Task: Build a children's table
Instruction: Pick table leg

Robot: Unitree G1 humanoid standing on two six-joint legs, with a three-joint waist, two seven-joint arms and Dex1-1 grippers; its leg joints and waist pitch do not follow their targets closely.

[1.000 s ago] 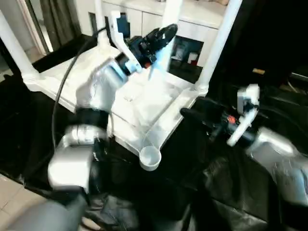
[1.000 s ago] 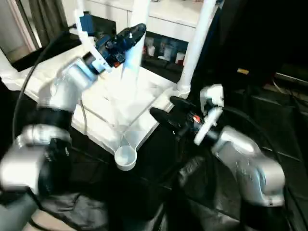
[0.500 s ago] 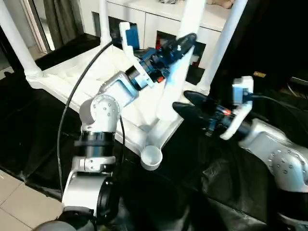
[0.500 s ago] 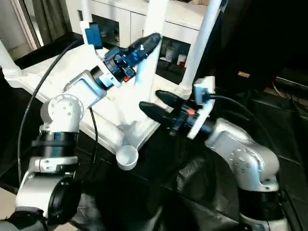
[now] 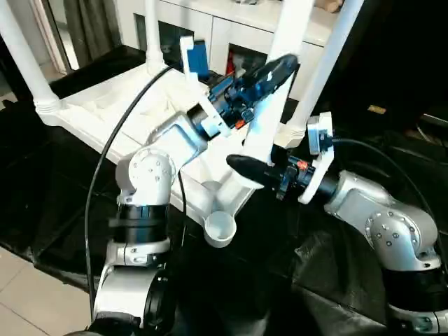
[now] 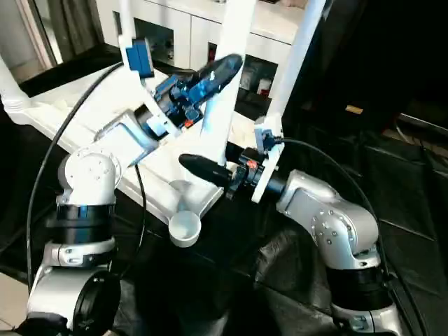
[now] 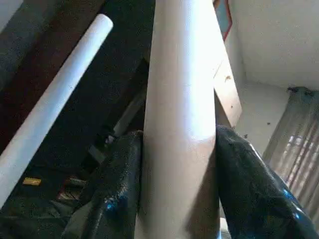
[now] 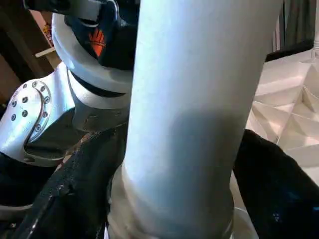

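The white tabletop [image 5: 105, 115] lies upside down on black sheeting, ribbed underside up, with three legs standing in its corner sockets. The left gripper [image 5: 269, 70] clamps the fourth leg [image 5: 269, 105] partway up its shaft, fingers [image 7: 117, 184] pressed to both sides. Lower down, the right gripper [image 5: 241, 168] straddles that same leg near its flared base, fingers [image 8: 75, 199] either side; whether they squeeze it, I can't tell. The empty near corner socket [image 5: 220, 229] sits just below.

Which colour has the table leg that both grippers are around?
The leg is plain white, like the tabletop. The left wrist view shows it best.
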